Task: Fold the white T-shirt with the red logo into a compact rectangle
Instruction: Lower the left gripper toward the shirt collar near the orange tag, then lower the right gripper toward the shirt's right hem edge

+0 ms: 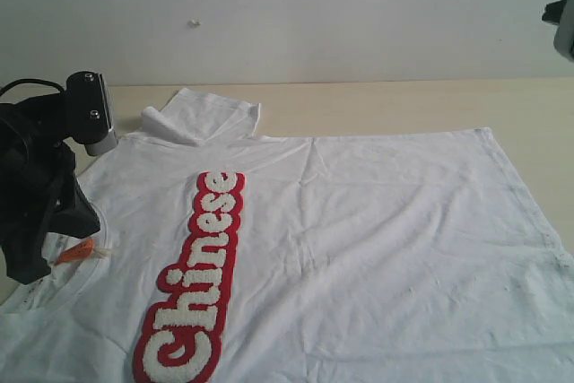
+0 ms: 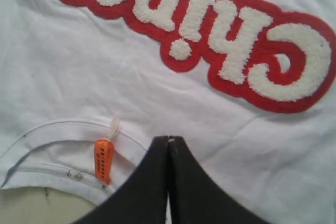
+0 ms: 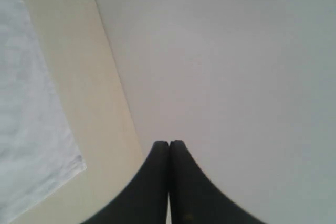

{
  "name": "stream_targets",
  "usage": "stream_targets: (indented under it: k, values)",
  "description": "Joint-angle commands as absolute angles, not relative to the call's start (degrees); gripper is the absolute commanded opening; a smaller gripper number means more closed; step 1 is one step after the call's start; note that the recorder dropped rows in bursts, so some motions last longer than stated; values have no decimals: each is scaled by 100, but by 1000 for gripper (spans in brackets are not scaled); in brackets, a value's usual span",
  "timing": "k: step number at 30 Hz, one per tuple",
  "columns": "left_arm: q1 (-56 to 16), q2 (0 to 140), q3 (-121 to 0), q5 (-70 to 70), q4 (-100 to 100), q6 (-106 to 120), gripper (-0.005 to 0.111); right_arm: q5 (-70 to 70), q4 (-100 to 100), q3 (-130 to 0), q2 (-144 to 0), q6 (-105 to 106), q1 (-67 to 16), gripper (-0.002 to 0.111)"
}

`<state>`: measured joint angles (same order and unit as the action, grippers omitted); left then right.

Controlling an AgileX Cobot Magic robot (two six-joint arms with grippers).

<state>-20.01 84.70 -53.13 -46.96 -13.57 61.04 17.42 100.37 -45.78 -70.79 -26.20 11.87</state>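
The white T-shirt lies spread flat on the table, collar at the left and hem at the right. Its red logo with white fuzzy letters runs along the chest and also fills the far side of the left wrist view, red logo. My left gripper is shut and empty, hovering over the fabric beside the collar and the orange neck tag. The left arm stands over the collar. My right gripper is shut with nothing in it, off the shirt, near a hem corner.
A short sleeve lies partly folded over at the back. Bare beige table runs behind the shirt up to a pale wall. The right arm shows only at the upper right corner.
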Motion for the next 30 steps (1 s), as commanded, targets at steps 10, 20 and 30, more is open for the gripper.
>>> stream_targets:
  k: [10, 20, 30]
  values:
    - [-1996, 8469, -5353, -4379, -1442, 6122, 0, 1353, 9995, -4555, -8300, -3919, 1167, 0]
    - [-1996, 8469, -5353, -4313, -1442, 6122, 0, 1315, 9995, -4417, -8320, -1477, 1167, 0]
    - [-1996, 8469, -5353, -4301, -1442, 6122, 0, -1339, 9995, -4109, -8287, 135, 791, 0]
